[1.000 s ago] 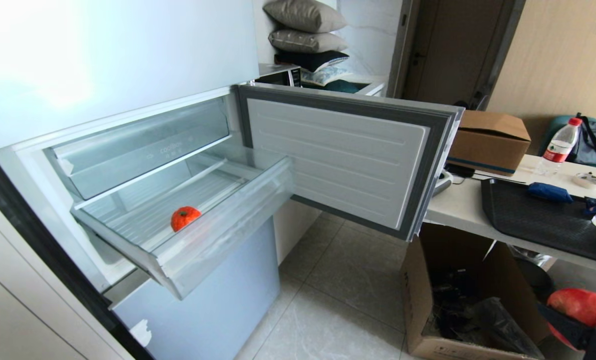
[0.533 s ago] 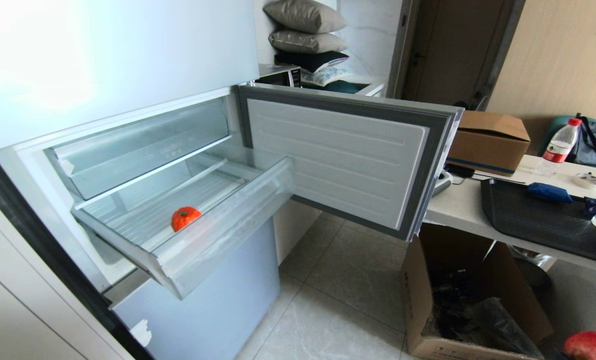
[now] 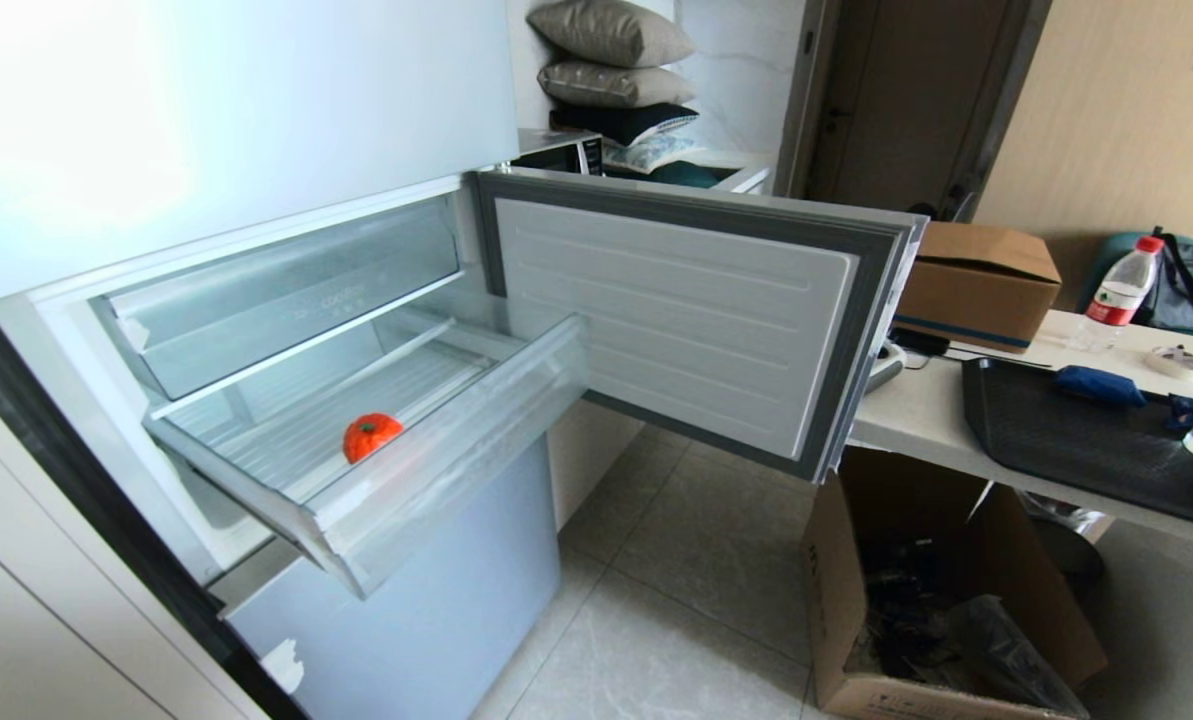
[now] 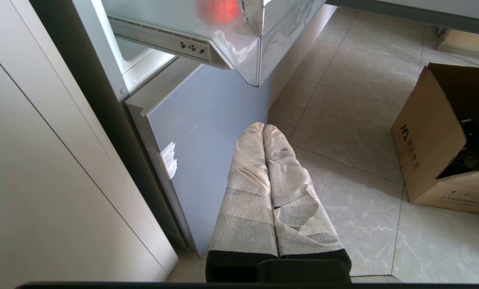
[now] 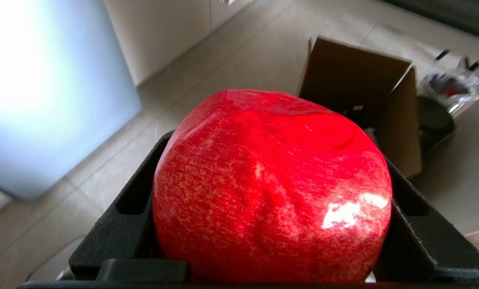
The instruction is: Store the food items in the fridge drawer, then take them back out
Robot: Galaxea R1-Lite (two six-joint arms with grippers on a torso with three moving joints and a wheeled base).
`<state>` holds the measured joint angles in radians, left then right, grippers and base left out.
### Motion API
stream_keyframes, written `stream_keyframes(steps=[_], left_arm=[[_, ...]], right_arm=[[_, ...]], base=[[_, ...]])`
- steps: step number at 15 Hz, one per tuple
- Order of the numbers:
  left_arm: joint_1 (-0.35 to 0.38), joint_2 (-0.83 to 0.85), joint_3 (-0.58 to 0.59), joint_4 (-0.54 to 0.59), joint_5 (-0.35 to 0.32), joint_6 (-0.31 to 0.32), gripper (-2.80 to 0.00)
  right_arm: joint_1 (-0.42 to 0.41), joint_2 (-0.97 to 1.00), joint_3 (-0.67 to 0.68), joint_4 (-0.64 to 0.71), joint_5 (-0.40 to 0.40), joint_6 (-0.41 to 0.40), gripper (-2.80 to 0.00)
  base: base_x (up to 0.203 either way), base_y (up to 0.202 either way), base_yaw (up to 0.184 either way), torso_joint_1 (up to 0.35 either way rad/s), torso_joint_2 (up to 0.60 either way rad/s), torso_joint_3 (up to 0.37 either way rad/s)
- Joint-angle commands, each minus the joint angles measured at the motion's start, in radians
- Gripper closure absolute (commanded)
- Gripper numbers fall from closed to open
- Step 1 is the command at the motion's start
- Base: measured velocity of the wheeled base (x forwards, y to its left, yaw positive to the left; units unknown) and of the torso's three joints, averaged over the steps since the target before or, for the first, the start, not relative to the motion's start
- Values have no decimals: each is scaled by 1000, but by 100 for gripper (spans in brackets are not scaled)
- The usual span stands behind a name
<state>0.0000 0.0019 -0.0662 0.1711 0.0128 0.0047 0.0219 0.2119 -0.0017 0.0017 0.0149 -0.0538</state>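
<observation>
The fridge drawer [image 3: 476,420] is pulled out, clear with a ribbed floor. A small orange-red tangerine [image 3: 370,436] lies in it near the front lip. In the right wrist view my right gripper [image 5: 271,160] is shut on a big red apple [image 5: 263,192], its black fingers [image 5: 143,188] pressed against both sides, low over the tiled floor. This gripper is outside the head view. My left gripper [image 4: 263,129] is shut and empty, parked low in front of the lower fridge door, below the drawer's corner [image 4: 247,60]. The tangerine [image 4: 217,10] shows blurred through the drawer.
The fridge door [image 3: 676,310] stands open to the right of the drawer. A shorter clear bin [image 3: 286,290] sits above the drawer. An open cardboard box [image 3: 916,600] stands on the floor under a table [image 3: 916,410] with a black mat, a water bottle [image 3: 1116,290] and another box [image 3: 976,280].
The red apple in my right gripper sank at the bottom right corner of the head view and has dropped out of it. Drawer, tangerine and left arm kept still.
</observation>
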Motion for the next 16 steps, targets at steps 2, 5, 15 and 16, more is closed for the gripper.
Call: stream_keyframes(steps=[2,5,15,16], left_arm=[[0,0,0,1,0,0,0],[0,0,0,1,0,0,0],[0,0,0,1,0,0,0],[0,0,0,1,0,0,0]], right_arm=[[-9,-126,2,4,1,-2,0],[-16,-218,2,5,-4,10,0],[-17,-213,2,3,-12,40,0],[-17,-213,2,3,-12,40,0]], base=[[0,0,0,0,0,0],[0,0,0,0,0,0],[0,0,0,0,0,0],[0,0,0,0,0,0]])
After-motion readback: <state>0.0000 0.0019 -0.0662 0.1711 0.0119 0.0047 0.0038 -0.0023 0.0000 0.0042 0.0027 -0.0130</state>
